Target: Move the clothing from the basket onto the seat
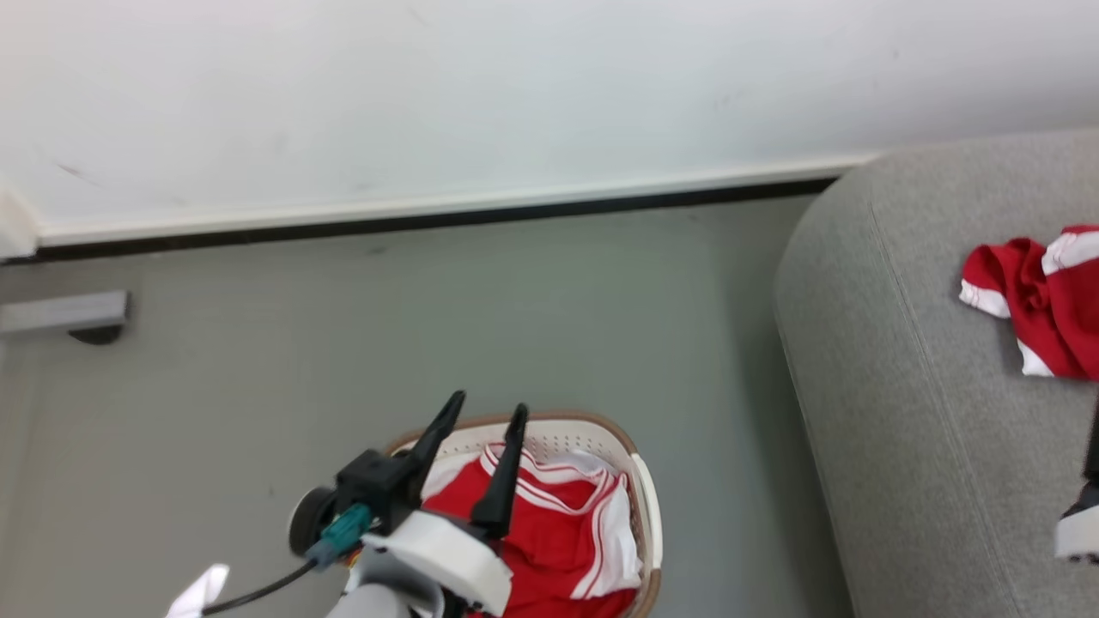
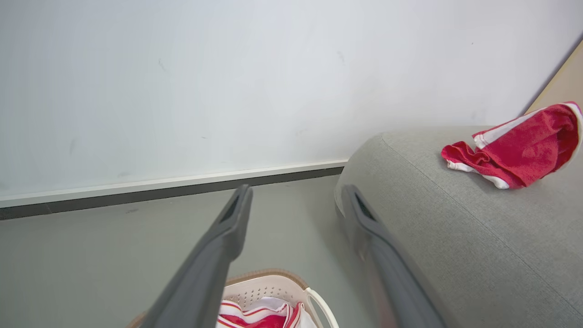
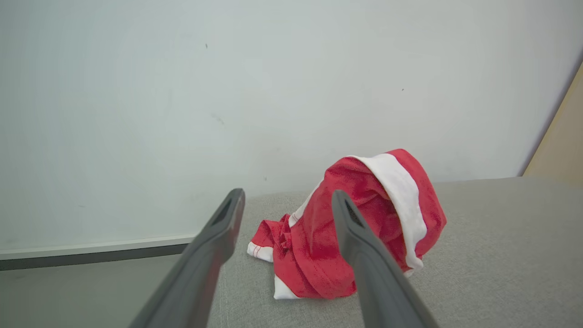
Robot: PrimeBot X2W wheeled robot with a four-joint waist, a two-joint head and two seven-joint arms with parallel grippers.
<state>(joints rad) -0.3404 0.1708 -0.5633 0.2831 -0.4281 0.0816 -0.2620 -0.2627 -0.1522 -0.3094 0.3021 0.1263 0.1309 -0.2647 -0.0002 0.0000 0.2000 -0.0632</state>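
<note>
One red garment [image 3: 309, 255] lying crumpled on grey sofa [image 1: 901, 386]; right claw [image 3: 287, 193] apart, empty, just short of it; more red-white sportswear [image 1: 549, 532] left in laundry basket [image 1: 592, 421]; left claw [image 1: 489, 402] apart, empty, above basket; partway done.

You have the grey floor [image 1: 515, 326] carrying the basket [image 1: 648, 506], which stands near the sofa [image 1: 901, 429] but apart from it. A crumpled red garment [image 1: 1043, 300] lies on the sofa, near its rounded end.
</note>
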